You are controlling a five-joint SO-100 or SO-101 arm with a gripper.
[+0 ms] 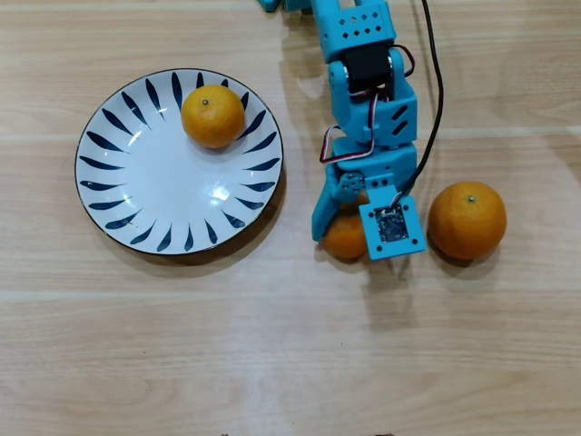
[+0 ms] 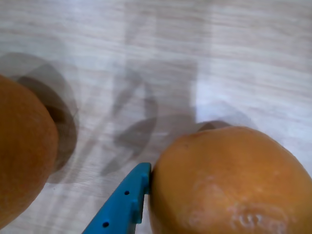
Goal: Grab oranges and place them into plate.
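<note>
The white plate with dark blue strokes lies at the left in the overhead view, and one orange rests near its upper rim. My blue gripper points down at a second, smaller orange on the table, half open around it and hiding most of it. In the wrist view this orange fills the lower right and a blue finger touches its left side. The other finger is hidden. The larger orange sits just right of the gripper and shows at the wrist view's left edge.
The table is pale wood. A black cable runs down beside the arm at the top right. The plate's right rim is about a hand's width left of the gripper.
</note>
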